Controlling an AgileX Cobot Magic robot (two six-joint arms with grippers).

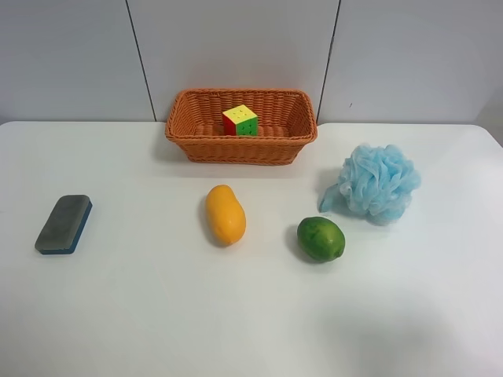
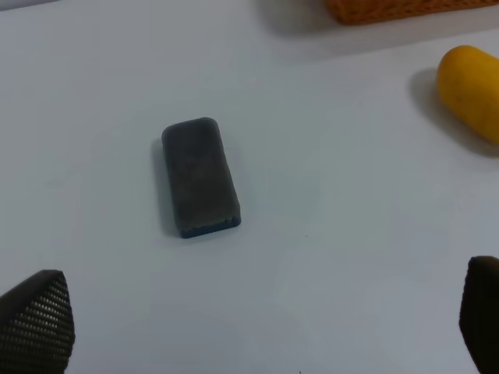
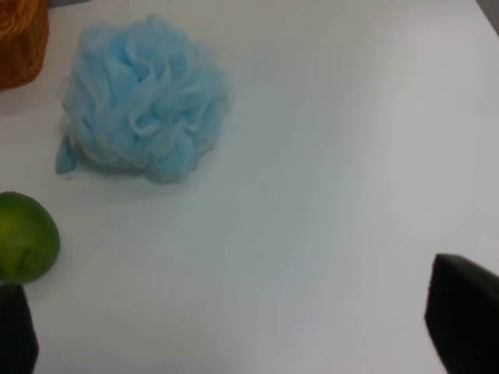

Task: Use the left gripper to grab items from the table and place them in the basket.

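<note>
The orange wicker basket (image 1: pixel 240 126) stands at the back of the white table (image 1: pixel 157 314) with the puzzle cube (image 1: pixel 240 120) inside it. On the table lie the grey-and-blue eraser block (image 1: pixel 64 224), the mango (image 1: pixel 225 214), the green round fruit (image 1: pixel 321 239) and the light blue pouf (image 1: pixel 378 182). No arm shows in the exterior high view. In the left wrist view my left gripper (image 2: pixel 257 327) is open and empty above the table, with the eraser (image 2: pixel 199 176) ahead of it and the mango (image 2: pixel 470 89) to one side. My right gripper (image 3: pixel 234 327) is open and empty near the fruit (image 3: pixel 25 236) and pouf (image 3: pixel 144 97).
A grey panelled wall (image 1: pixel 251 47) rises behind the table. A corner of the basket shows in the right wrist view (image 3: pixel 22 39) and its lower edge in the left wrist view (image 2: pixel 405 9).
</note>
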